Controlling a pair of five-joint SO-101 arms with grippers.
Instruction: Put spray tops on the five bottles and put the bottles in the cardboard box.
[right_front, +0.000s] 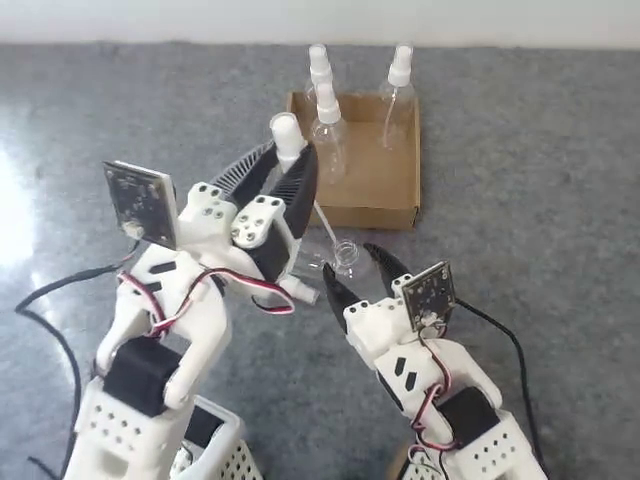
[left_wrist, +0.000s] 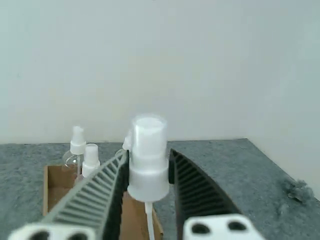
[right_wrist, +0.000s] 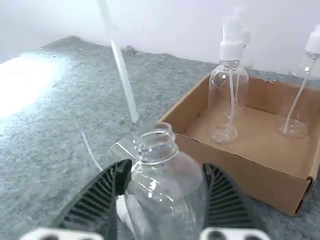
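Pinching a white spray top with its tube hanging down, the left claw is hovering just before the cardboard box. The right claw is clamping an uncapped clear bottle, the tube's tip just beside its mouth. Three capped bottles are standing in the box.

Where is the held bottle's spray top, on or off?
Off. The bottle in the right gripper has a bare neck; the left gripper holds the spray top above it.
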